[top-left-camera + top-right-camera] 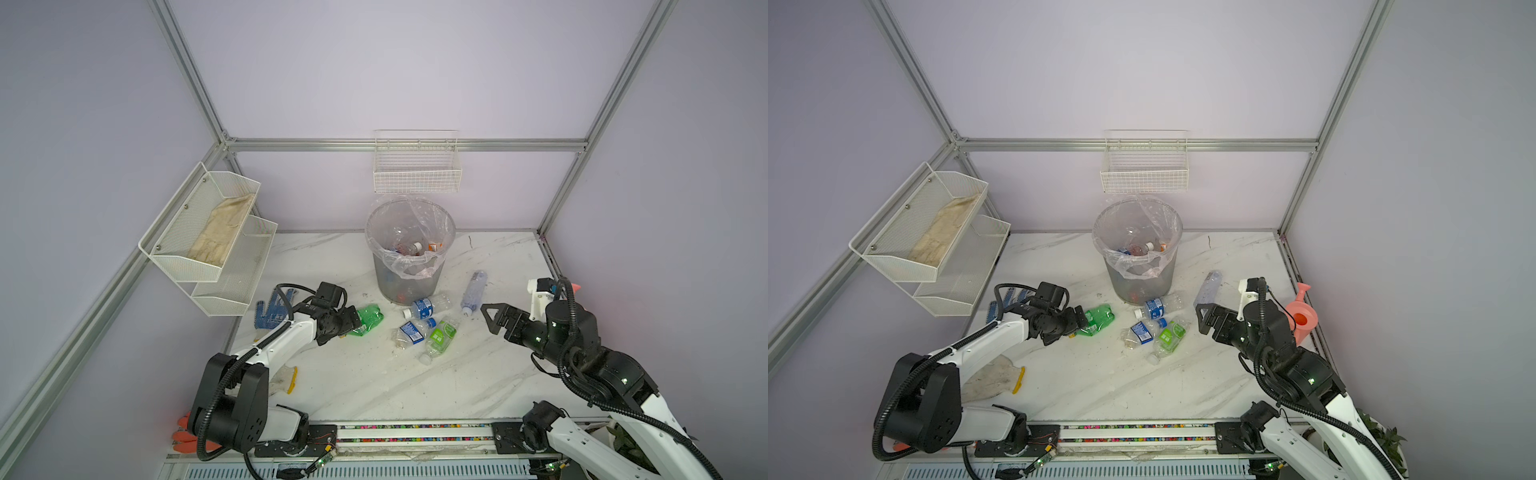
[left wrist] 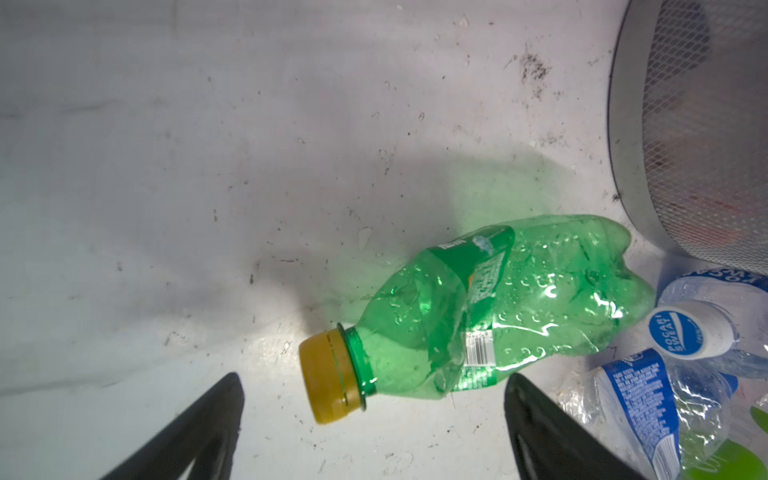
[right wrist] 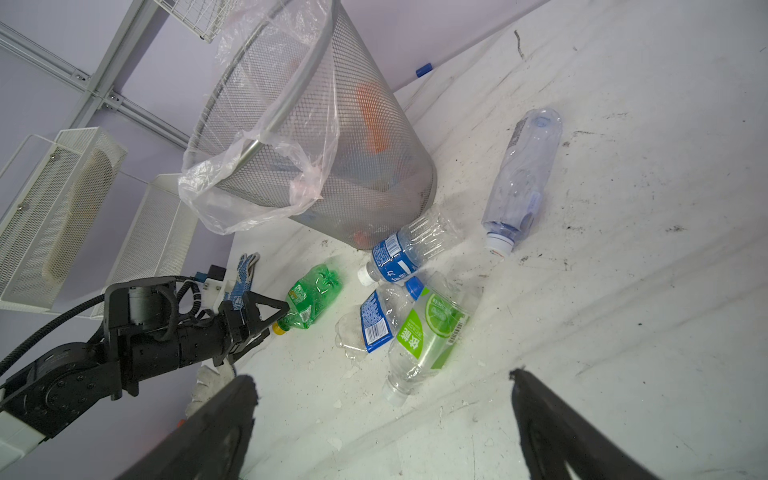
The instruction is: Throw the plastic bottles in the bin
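Fingers of left arm [image 2: 208, 428] stand wide beside cap [image 2: 328, 374] of green bottle [image 2: 519, 299]; right fingers [image 3: 548, 419] also wide, empty, bases cut off.

Green bottle [image 2: 498, 307], 4 clear bottles [image 1: 426, 307] lie nr upright lined bin [image 1: 409, 286], more inside.

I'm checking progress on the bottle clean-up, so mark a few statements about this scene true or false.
1. The green bottle lies on the table. True.
2. The left hand is shut on it. False: the hand is open, its fingers on either side of the cap end.
3. The bin is empty. False: bottles lie inside.
4. The right hand is open and holds nothing. True.
5. The bin lies on its side. False: it stands upright.
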